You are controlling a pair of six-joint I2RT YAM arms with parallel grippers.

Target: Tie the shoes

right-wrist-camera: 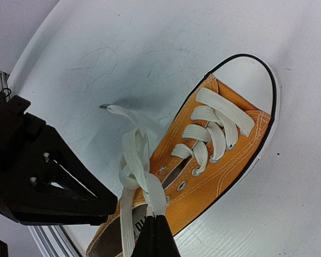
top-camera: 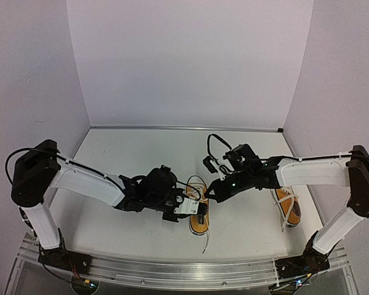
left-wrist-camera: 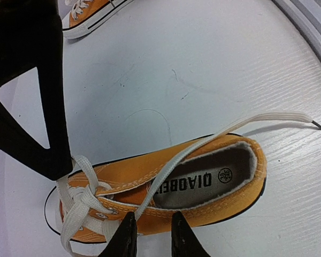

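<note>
**Lace handling at the middle shoe, both grippers low**

We see the middle shoe (top-camera: 198, 222) on the table (top-camera: 147, 160), just ahead of the arm bases and between them. Its white toe cap points away from the bases. One free lace end (top-camera: 204, 246) trails from it toward the near edge.

Left gripper (left-wrist-camera: 152, 219): its fingers stand narrowly apart at the shoe's side. A long lace (left-wrist-camera: 230, 131) crosses the shoe opening and runs in at one fingertip. We cannot tell whether that fingertip touches it.

Right gripper (right-wrist-camera: 155, 222): its fingers are pressed together, clamped on a bundle of lace (right-wrist-camera: 136, 160) pulled up above the upper eyelets. The lower crossings are laced flat.

We see the second shoe (top-camera: 287, 209) further right, well apart from the first and partly under the right forearm, with loose laces across it. Plain walls (top-camera: 190, 61) lie beyond.
</note>
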